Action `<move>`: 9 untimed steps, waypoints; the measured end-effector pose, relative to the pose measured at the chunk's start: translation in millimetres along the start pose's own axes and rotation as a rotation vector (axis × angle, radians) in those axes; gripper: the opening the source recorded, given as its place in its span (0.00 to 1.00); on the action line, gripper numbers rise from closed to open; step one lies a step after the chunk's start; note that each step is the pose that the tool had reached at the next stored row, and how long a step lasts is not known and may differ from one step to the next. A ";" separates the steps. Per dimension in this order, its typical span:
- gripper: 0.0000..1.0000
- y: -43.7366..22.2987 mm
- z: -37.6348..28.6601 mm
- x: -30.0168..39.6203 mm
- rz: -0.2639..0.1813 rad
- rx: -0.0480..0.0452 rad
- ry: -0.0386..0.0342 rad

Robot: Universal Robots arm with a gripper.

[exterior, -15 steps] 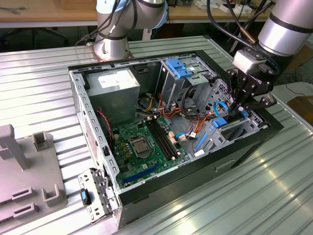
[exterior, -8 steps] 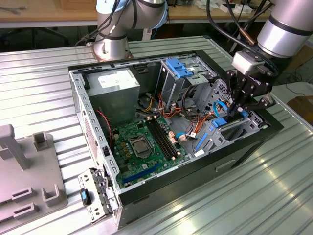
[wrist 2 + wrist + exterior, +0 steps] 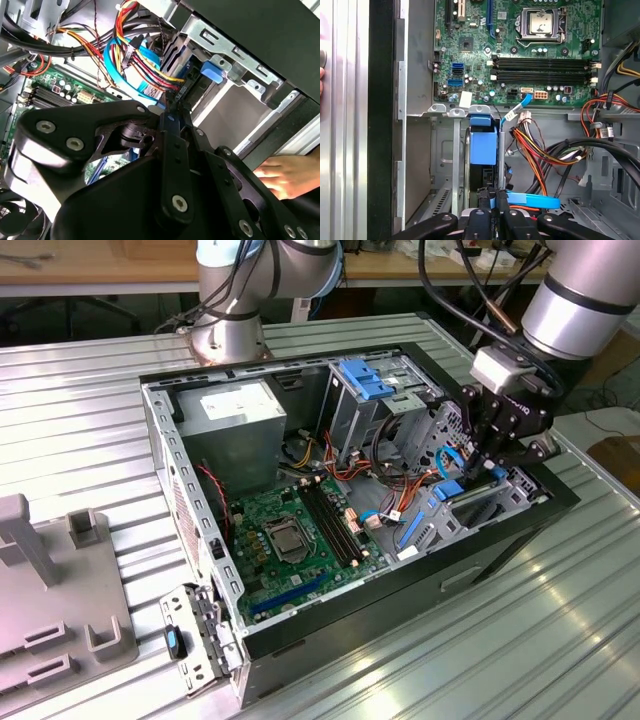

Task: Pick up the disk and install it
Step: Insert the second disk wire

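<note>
1. Ribbed silver metal bench (image 3: 90, 430) carries the open black desktop computer case (image 3: 200, 540)
2. Green motherboard (image 3: 300, 530) lies flat inside
3. Blue-framed grey metal disk (image 3: 483, 147) stands edgewise in the drive bay
4. Black gripper (image 3: 492, 462) pinches the disk's edge
5. A hand (image 3: 285, 175) rests outside the case

Even, bright light; glare streaks the ribbed silver metal worktop (image 3: 480, 640) at the exterior view's right. In the second wrist view the near black gripper (image 3: 170, 125) is blurred.
</note>
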State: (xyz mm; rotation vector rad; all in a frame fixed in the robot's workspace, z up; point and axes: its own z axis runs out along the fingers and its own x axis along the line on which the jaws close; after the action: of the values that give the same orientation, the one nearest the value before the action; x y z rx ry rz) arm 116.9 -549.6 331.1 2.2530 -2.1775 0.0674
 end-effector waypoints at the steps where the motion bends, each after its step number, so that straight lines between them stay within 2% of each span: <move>1: 0.16 -0.1 -1.4 -0.4 0.000 -0.0001 0.0026; 3: 0.16 -0.1 -1.3 -0.3 0.000 -0.0001 0.0026; 4: 0.17 -0.2 -1.9 -1.1 -0.001 -0.0010 0.0245; 5: 0.23 -0.4 -2.4 -1.2 -0.002 -0.0017 0.0517; 6: 0.23 -0.4 -2.6 -1.0 -0.002 -0.0019 0.0544; 9: 0.23 -0.2 -2.3 -0.8 -0.002 -0.0018 0.0540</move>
State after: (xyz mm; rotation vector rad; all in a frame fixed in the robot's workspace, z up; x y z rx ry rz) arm 117.0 -548.7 333.4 2.2247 -2.1483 0.1247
